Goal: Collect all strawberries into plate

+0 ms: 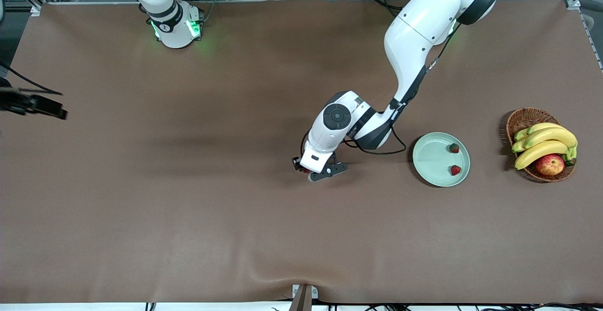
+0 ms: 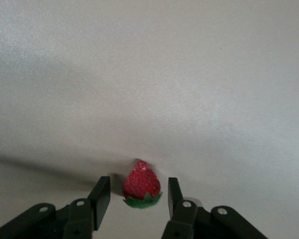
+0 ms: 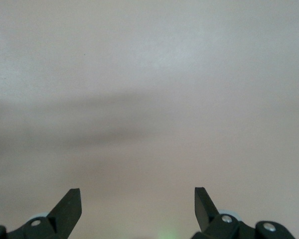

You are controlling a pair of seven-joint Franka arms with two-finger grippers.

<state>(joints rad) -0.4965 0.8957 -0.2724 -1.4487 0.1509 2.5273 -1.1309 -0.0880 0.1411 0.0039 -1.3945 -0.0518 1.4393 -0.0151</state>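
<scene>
The pale mint-green plate point(image 1: 429, 161) lies on the brown table toward the left arm's end. Two strawberries point(image 1: 453, 148) point(image 1: 455, 170) lie in it near the rim on the basket's side. The third strawberry point(image 2: 141, 184) lies on the table, green top toward the wrist camera, and shows as a speck of red under the hand in the front view point(image 1: 306, 171). My left gripper point(image 2: 139, 183) point(image 1: 314, 173) is down at the table, open, one finger on each side of this berry with a gap on both sides. My right gripper point(image 3: 138, 204) is open and empty over bare table.
A brown wicker basket point(image 1: 526, 118) with bananas point(image 1: 544, 143) and a red-yellow apple point(image 1: 550, 164) stands beside the plate, at the left arm's end. A black device point(image 1: 33, 104) reaches in at the table's edge at the right arm's end.
</scene>
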